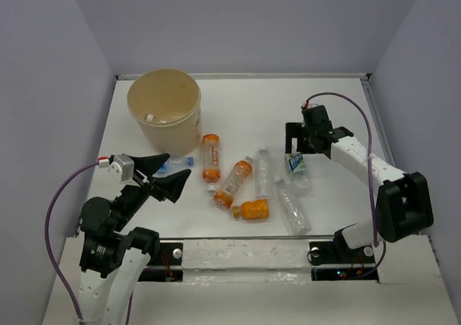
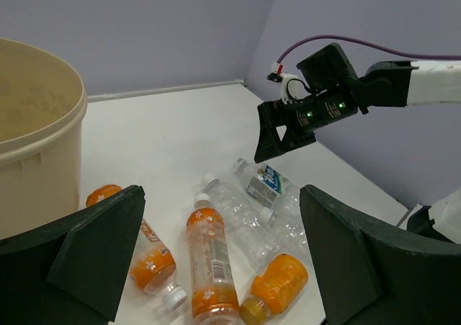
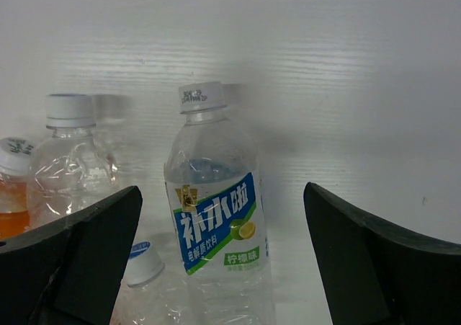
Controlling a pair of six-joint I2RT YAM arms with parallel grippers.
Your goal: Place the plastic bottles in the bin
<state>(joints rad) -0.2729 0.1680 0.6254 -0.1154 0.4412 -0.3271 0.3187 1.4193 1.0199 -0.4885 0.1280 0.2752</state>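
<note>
A white surface [image 1: 238, 101] carries a round cream bin [image 1: 170, 135], standing upright at the far left, well apart from most of the bottles scattered on their sides near the middle. The left end effector [image 1: 178, 163] hangs just in front of the bin with its jaws spread wide and nothing between them; its own camera looks over the bottles toward the opposite arm. The right end effector [image 3: 222, 188] is likewise wide open and empty, poised above a blue-labelled bottle [image 3: 216, 231] that lies on the surface, white cap pointing toward the far edge. Three bottles [image 1: 234, 183] with orange labels lie near one another at the centre, one of them closer to the bin. Clear bottles [image 1: 294, 210] with white caps rest just to their right, beside the blue-labelled one. A second blue-labelled bottle [image 1: 170, 168] lies near the bin's base, below the left end effector's fingers.
</note>
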